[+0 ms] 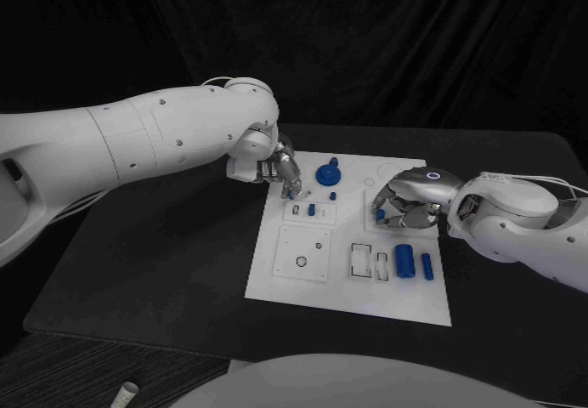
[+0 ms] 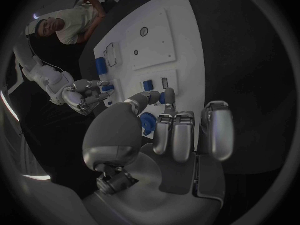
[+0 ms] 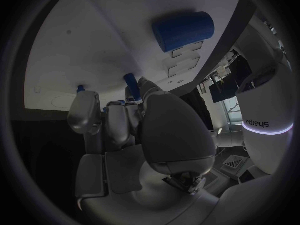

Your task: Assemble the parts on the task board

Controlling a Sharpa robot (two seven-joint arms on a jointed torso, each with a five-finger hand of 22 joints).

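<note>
The white board [image 1: 349, 293] is laid flat in the middle of the black tabletop [image 1: 160, 255], so its sockets face up. At its far left corner a small blue peg [image 1: 296, 206] is pinched upright by the left robot hand [image 1: 272, 163], apparently for seating. The right robot hand [image 1: 404, 206] is curled over the far right part, seemingly around a blue piece, though the grip cannot be confirmed; two blue cylinders [image 1: 415, 261] lie loose nearer.

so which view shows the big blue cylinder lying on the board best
The right wrist view: the big blue cylinder lies close and unobstructed on the task board. The head view shows it small but whole, near the right hand. The left wrist view shows it tiny and far off.
</note>
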